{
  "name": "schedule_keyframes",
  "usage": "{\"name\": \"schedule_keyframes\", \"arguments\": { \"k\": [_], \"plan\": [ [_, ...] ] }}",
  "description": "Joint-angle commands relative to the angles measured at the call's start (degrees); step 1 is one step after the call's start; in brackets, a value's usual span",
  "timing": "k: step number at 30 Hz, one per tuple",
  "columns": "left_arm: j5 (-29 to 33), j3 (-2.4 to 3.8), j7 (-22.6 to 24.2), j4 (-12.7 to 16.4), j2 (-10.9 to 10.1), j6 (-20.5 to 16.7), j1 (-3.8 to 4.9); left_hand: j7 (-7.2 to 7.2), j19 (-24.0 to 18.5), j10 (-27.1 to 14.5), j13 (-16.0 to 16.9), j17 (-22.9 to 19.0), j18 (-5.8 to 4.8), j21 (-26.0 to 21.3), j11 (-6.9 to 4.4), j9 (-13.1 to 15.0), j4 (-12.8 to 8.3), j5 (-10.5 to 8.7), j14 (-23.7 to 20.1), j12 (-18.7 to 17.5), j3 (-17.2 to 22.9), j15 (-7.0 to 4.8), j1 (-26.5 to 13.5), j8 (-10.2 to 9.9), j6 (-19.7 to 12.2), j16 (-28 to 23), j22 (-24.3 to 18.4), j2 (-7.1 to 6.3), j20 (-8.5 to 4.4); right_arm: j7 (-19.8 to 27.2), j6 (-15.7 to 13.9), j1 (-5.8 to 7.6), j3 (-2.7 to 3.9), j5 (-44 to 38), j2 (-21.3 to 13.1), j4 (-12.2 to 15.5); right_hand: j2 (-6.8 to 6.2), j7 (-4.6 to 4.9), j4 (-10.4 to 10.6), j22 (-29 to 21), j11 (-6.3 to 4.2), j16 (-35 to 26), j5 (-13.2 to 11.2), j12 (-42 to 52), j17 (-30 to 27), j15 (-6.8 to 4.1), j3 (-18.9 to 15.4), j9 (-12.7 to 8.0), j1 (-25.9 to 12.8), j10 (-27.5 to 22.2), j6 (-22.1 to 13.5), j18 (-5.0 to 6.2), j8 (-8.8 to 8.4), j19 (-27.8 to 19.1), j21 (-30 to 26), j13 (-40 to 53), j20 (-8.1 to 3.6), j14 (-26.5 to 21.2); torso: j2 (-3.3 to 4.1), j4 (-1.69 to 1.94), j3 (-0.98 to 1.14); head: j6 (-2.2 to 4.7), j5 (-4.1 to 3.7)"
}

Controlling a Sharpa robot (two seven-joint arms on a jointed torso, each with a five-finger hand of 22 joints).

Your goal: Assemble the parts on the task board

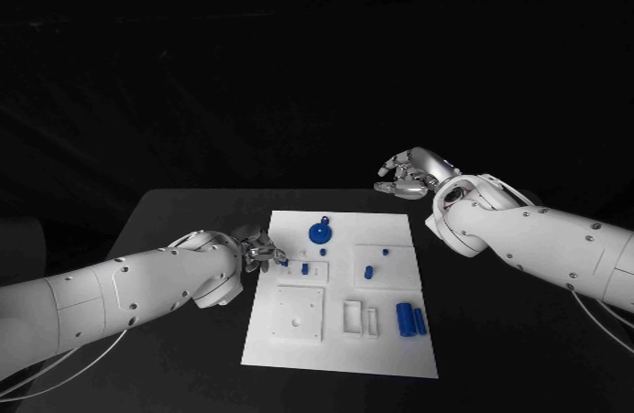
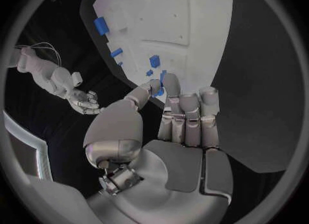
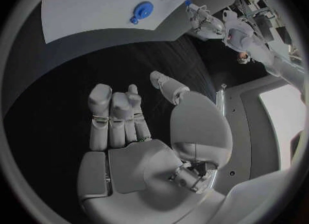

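Left hand (image 2: 169, 126) fingers bent close together, tips at left edge of task board (image 1: 346, 340), by small blue part (image 2: 154, 61); grip on anything cannot be told. Left arm reaches in low over table (image 1: 185, 213). Right hand (image 3: 138, 126) fingers curled in, holding nothing, raised past board's far right corner. Blue parts (image 1: 411, 320) lie on board.

From my station I see just the black table (image 1: 172, 213) under everything (matte, dark right out to its far edge), with blackness behind.
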Motion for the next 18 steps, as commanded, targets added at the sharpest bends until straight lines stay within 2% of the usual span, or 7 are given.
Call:
{"name": "schedule_keyframes", "arguments": {
  "k": [1, 6, 18],
  "plan": [
    [-1.6, 0.03, -0.1, -0.2, 0.4, -1.8, -0.48, -1.26, 0.5, 2.5, 0.1, 0.1, 0.69, 0.3, -2.19, 7.3, -3.0, 0.49, 2.1, 0.4, 3.3, -2.7, 0.7, 3.7, 1.7, 0.3, 0.1, -0.03, -6.5, 0.6, 0.5, -0.04, 0.02, -0.1, 0.0, 0.0, -0.08, 0.99, 0.0, 0.2, 0.05, -0.3, 0.2, 0.3, 0.1, -0.06, -0.3, 0.1, 0.4, 0.3, -0.5, 5.43, 0.26, 0.0, -0.2, -0.1, -0.24, 0.3, 0.09, -0.02, 0.08, -0.07, -0.03],
    [-2.2, 0.05, 0.3, -0.8, 1.0, -2.7, -1.39, -1.28, 0.5, 2.5, 0.2, 0.1, 0.7, 0.4, -2.21, 7.4, -3.0, 0.65, 2.2, 0.5, 3.3, -2.71, 0.7, 3.6, 1.7, 0.4, 0.1, -0.06, -6.52, 0.6, 0.5, -0.05, 0.02, -0.1, 0.0, 0.0, -0.08, 0.99, 0.0, 0.3, 0.05, -0.3, 0.2, 0.3, 0.1, -0.06, -0.3, 0.1, 0.3, 0.3, -0.5, 5.43, 0.26, 0.0, -0.2, -0.1, -0.24, 0.3, 0.14, -0.05, 0.07, -0.17, -0.2],
    [-4.2, 0.05, 0.5, -2.2, 2.1, -2.5, -1.5, -1.31, 0.6, 2.5, 0.3, 0.1, 0.72, 0.4, -2.24, 7.4, -3.1, 0.83, 2.2, 0.6, 3.4, -2.74, 0.7, 3.6, 1.8, 0.4, 0.2, -0.1, -6.55, 0.6, 0.5, -0.05, 0.02, -0.1, 0.0, 0.1, -0.06, 0.99, 0.0, 0.3, 0.05, -0.3, 0.2, 0.3, 0.1, -0.06, -0.3, 0.1, 0.3, 0.3, -0.5, 5.43, 0.26, 0.0, -0.2, -0.1, -0.24, 0.3, 0.22, -0.04, 0.13, -0.32, -0.32]
  ]
}}
